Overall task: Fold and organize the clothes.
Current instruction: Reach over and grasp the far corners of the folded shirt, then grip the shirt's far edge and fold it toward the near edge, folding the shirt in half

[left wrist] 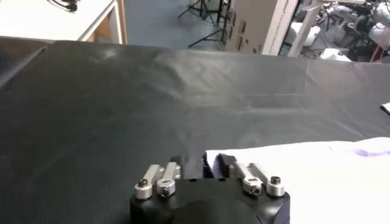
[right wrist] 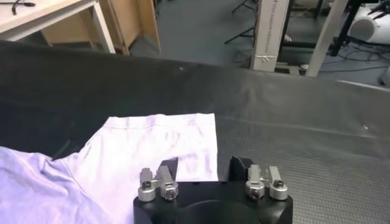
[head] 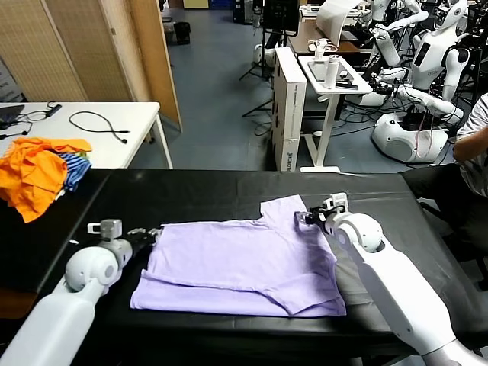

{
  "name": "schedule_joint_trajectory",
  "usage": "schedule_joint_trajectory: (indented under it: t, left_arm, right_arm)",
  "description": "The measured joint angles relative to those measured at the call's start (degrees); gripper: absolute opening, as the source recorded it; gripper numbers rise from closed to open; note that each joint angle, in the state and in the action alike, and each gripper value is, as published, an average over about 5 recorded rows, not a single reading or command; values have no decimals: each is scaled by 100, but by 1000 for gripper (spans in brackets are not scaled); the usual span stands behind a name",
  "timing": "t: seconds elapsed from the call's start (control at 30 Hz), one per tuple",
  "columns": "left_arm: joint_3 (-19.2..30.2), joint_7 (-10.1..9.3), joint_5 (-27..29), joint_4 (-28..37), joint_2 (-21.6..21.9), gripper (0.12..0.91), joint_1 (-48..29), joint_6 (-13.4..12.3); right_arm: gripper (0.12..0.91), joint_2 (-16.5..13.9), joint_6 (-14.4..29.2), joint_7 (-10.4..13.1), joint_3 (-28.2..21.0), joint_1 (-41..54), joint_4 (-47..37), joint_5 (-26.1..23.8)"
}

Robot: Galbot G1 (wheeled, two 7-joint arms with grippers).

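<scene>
The left gripper (head: 149,234) is closing on the left edge of the T-shirt (head: 244,263), which is lying flat on the black table (head: 206,194). The right gripper (head: 311,218) is closing on the right sleeve, jaws not yet shut. Grasping looks nearly done; next, lifting both edges evenly.

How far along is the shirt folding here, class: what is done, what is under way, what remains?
Done: the lavender T-shirt lies spread on the black table, bottom hem partly turned over. Under way: the left gripper and right gripper sit at its opposite upper edges. Left: the real folds.
</scene>
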Motion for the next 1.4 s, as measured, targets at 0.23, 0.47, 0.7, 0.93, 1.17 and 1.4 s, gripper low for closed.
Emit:
schedule_joint_trajectory:
  t: [0.23, 0.47, 0.7, 0.93, 1.17, 1.4]
  left_arm:
    - [34, 45, 66, -11, -1, 148, -13, -46]
    - [-71, 9, 16, -134, -9, 145, 9, -124]
    - [-313, -22, -119, -458, 77, 145, 184, -168]
    - [-703, -94, -326, -1010, 161, 145, 596, -140]
    - [-1139, -211, -572, -1774, 274, 145, 1112, -80]
    - [-1416, -216, -536, -2422, 396, 145, 1662, -12]
  right_arm:
    - [139, 12, -7, -2, 86, -47, 129, 49]
    - [139, -77, -7, 56, 321, -227, 498, 324]
    - [139, -308, -7, 129, 613, -561, 1072, 598]
    - [139, -605, -6, 164, 965, -965, 1719, 777]
    - [139, -1021, -5, 114, 1409, -1591, 2464, 1060]
    - [139, -1419, -5, 164, 1855, -2545, 3167, 994]
